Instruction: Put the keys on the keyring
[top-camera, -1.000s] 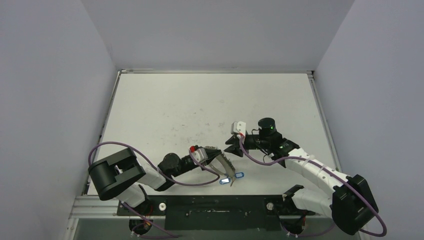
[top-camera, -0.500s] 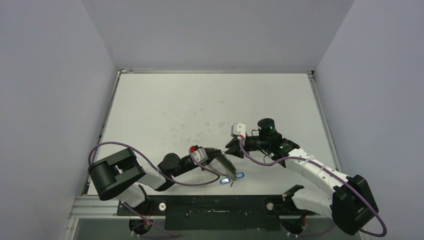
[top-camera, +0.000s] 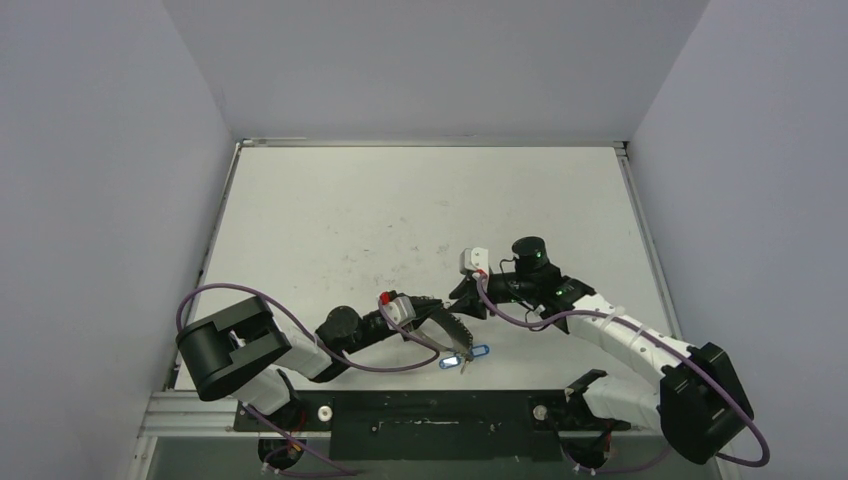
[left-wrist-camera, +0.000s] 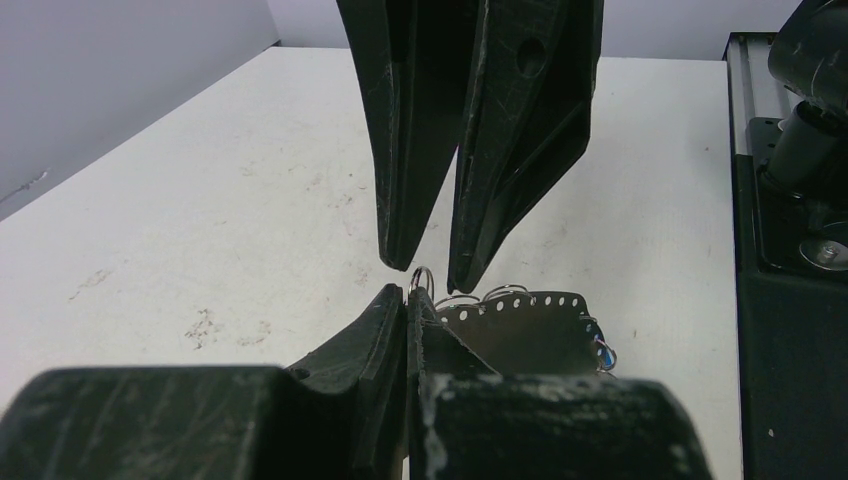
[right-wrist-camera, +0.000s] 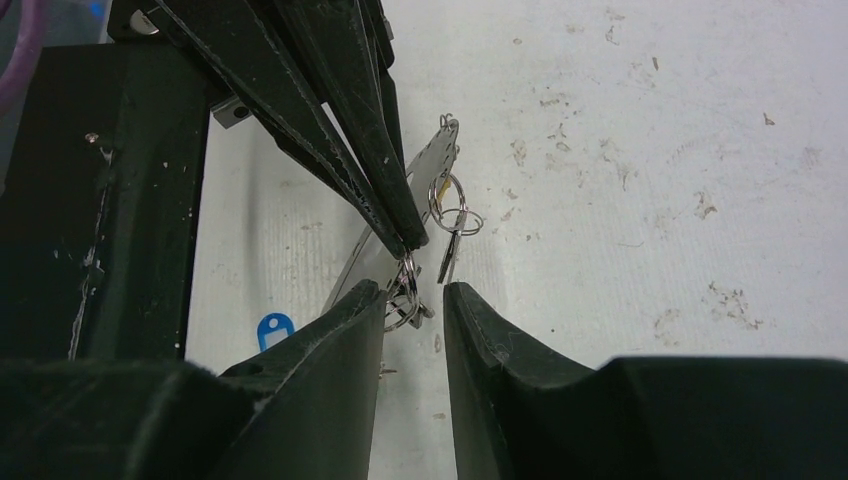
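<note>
Low in the centre of the top view, the keyring hangs clamped in the shut left gripper, blue-tagged keys at its lower end. The right gripper sits alongside, jaws apart, empty; threading seems partly done.

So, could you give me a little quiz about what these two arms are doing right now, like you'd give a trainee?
1. True or false: the right tool has its fingers pressed together.
2. The plastic key tag near the tools is: A red, B blue, C green.
3. What is the left tool clamped on?
Key: 1 false, they stand apart; 2 B; 3 a thin metal ring.
</note>
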